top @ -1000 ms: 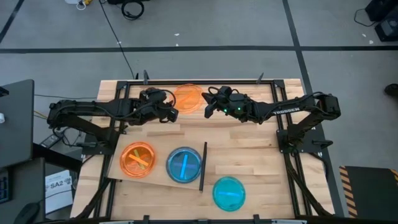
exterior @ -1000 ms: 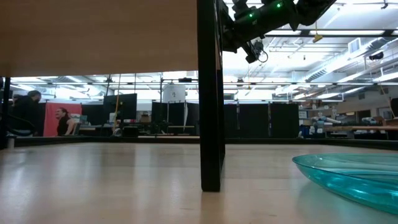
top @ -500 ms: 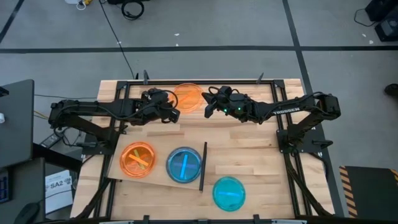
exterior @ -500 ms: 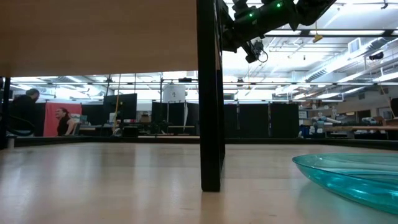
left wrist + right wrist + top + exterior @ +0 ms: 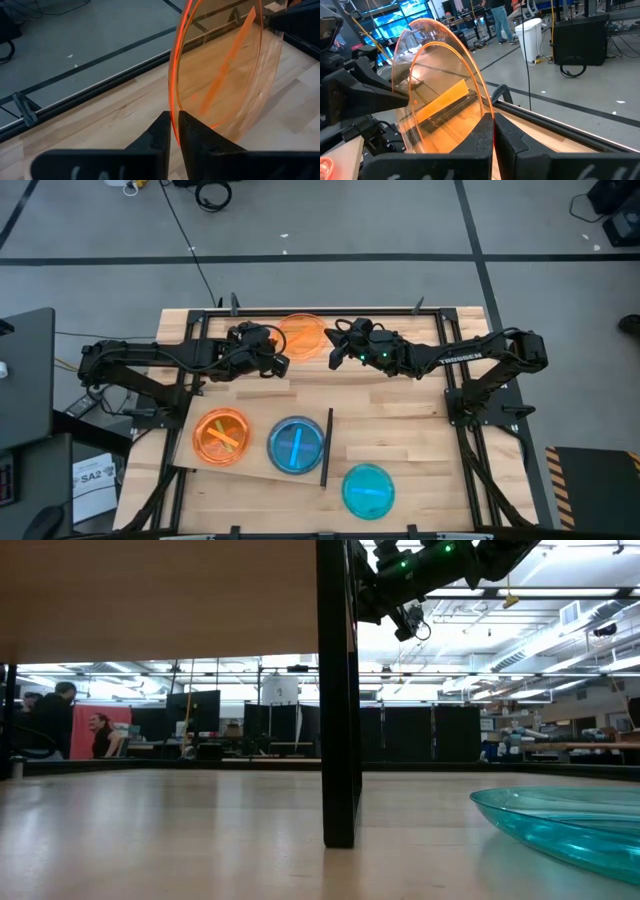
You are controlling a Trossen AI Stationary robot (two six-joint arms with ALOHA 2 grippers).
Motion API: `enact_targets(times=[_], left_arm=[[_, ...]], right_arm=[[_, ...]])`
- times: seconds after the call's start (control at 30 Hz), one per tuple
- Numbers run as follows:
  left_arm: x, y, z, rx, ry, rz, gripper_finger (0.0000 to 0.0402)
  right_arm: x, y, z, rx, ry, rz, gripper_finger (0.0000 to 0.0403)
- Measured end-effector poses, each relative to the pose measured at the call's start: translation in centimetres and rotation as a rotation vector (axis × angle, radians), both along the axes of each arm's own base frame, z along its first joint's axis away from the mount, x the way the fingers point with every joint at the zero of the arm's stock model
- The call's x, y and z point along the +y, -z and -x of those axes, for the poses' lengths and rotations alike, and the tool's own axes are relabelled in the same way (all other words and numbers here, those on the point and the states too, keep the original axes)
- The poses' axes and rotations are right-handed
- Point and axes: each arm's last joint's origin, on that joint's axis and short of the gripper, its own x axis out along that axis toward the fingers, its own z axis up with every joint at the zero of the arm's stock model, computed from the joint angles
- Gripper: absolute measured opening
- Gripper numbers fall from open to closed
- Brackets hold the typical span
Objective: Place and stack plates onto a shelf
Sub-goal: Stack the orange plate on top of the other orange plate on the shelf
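An orange plate (image 5: 302, 337) hangs over the far middle of the table between my two grippers. My left gripper (image 5: 282, 361) is shut on its left near rim, and my right gripper (image 5: 329, 349) is shut on its right rim. The shelf (image 5: 250, 463), a pale panel with a black upright strip (image 5: 326, 446), lies at the near left. On it rest another orange plate (image 5: 222, 437) and a blue plate (image 5: 296, 444). A teal plate (image 5: 368, 489) lies on the table right of the strip. My left gripper pinches the orange plate's rim (image 5: 172, 107) between its two fingers, coming from the table's left. The plate is clear of the table. My right gripper pinches the opposite rim (image 5: 487, 111) between its two fingers, coming from the table's right. The plate spans the gap between both grippers.
A black metal frame (image 5: 260, 311) runs along the table's far edge, close behind the held plate. Bare wood (image 5: 400, 420) lies between the grippers and the shelf. In the low view the strip (image 5: 338, 690) stands in front and the teal plate (image 5: 560, 825) lies at the right.
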Motion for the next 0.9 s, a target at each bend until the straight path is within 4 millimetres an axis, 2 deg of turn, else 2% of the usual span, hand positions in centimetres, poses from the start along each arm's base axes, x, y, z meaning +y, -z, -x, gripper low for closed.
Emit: enact_targets(times=[0.3, 0.73, 0.9], left_arm=[[0.0, -0.03, -0.02, 0.009, 0.008, -0.01, 0.0014], [0.0, -0.02, -0.01, 0.012, 0.009, -0.011, 0.0011], [0.01, -0.07, 0.0, 0.011, 0.008, -0.012, 0.0011]], right_arm=[[0.0, 0.0, 0.0, 0.001, 0.0, 0.0, 0.0012], [0.0, 0.01, 0.0, -0.001, 0.0, -0.002, 0.0013], [-0.03, 0.02, 0.01, -0.027, 0.004, -0.042, 0.0033]])
